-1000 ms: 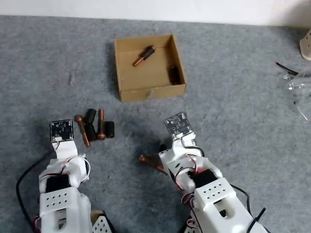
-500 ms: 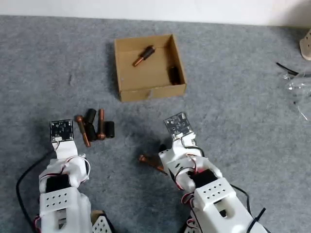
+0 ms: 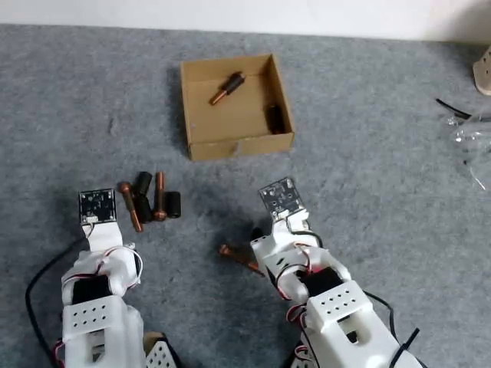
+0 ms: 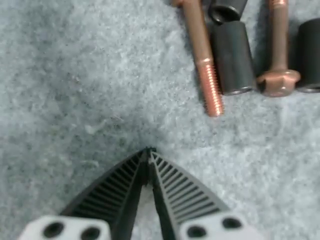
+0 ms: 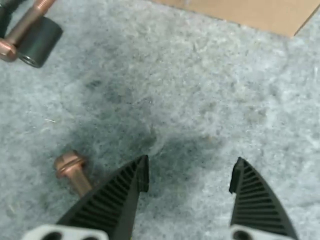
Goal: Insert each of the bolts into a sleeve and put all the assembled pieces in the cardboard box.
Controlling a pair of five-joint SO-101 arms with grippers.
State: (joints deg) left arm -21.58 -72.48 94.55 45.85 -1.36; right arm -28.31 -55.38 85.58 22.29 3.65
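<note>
No text, label, brand, number or sign can be read anywhere. The open brown cardboard box [image 3: 239,142] shows plain, unprinted walls. The small dark square circuit board on the left arm's wrist [image 3: 97,205] and the matching dark square circuit board on the right arm's wrist [image 3: 281,196] each carry tiny pale marks, too small to make out as letters or figures.

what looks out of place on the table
One bolt lies alone beside the open right gripper, apart from the cluster of bolts and sleeves near the left gripper. Nothing looks damaged or spilled.
</note>
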